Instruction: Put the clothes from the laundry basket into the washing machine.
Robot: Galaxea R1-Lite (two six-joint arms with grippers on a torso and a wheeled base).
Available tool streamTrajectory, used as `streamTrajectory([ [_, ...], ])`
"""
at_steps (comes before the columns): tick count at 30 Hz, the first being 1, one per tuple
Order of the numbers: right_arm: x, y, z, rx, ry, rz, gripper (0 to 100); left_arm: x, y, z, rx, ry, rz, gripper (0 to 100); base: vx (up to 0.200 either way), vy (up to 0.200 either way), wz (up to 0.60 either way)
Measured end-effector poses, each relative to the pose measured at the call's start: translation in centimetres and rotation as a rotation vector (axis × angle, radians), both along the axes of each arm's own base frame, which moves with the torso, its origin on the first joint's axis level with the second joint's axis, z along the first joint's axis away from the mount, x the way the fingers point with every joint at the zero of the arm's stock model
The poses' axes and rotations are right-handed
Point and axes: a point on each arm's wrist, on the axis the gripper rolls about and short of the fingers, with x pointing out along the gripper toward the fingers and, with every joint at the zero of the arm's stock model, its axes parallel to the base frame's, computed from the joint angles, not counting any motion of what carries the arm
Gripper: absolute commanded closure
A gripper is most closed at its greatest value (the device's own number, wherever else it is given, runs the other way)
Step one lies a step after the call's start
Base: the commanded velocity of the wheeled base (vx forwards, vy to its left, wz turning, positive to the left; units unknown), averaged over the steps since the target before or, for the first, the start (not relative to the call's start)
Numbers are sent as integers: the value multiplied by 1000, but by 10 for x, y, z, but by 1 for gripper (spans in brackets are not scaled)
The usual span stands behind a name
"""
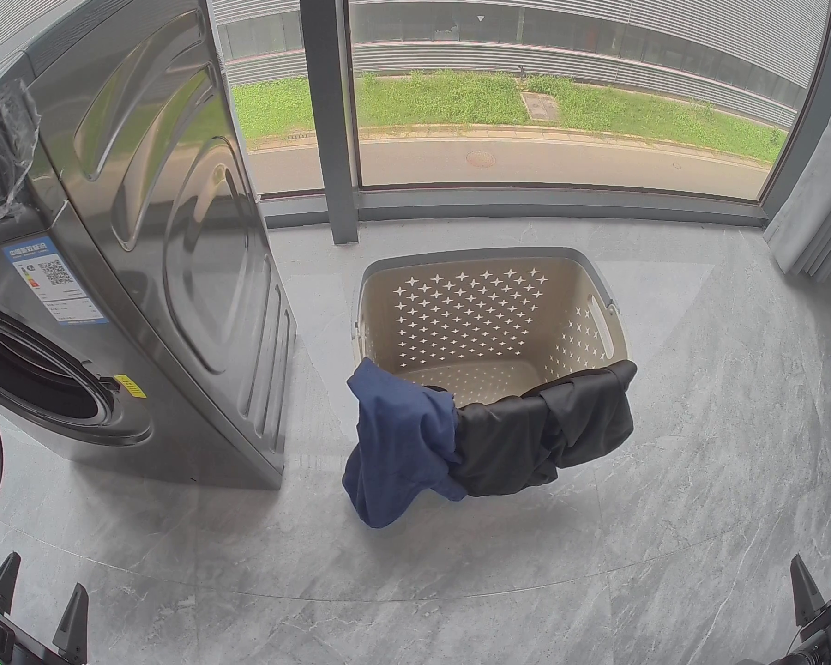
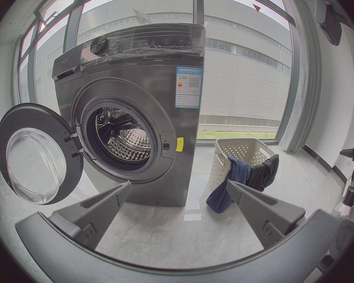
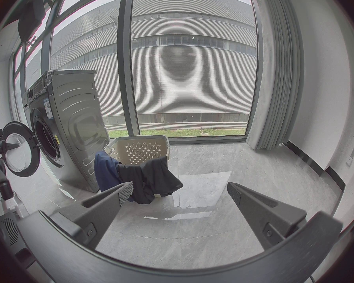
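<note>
Grey tiled floor (image 1: 526, 574) by a big window, laundry basket (image 1: 486, 325) next to the washing machine (image 1: 185, 233).
A blue garment (image 1: 397, 445) and a black garment (image 1: 545, 427) hang over the basket's near rim; the machine's door (image 2: 35, 154) is open. Left gripper (image 2: 177, 183) and right gripper (image 3: 179, 185) sit low, well short of the clothes, jaws wide, holding nothing.

Beige star-perforated basket (image 1: 489, 316), blue garment (image 1: 397, 445)
</note>
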Motion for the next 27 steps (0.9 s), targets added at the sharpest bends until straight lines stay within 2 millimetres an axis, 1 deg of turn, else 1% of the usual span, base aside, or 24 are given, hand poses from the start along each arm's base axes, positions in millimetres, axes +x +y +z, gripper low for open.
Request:
streamTrajectory([
  [9, 0, 0, 0, 0, 0, 0, 0, 0, 0, 0, 0, 0, 0, 0, 0, 0, 0],
  [15, 0, 0, 0, 0, 0, 0, 0, 0, 0, 0, 0, 0, 0, 0, 200, 0, 0],
  [21, 0, 0, 0, 0, 0, 0, 0, 0, 0, 0, 0, -1, 0, 0, 0, 0, 0],
  [27, 0, 0, 0, 0, 0, 0, 0, 0, 0, 0, 0, 0, 1, 0, 0, -200, 0],
])
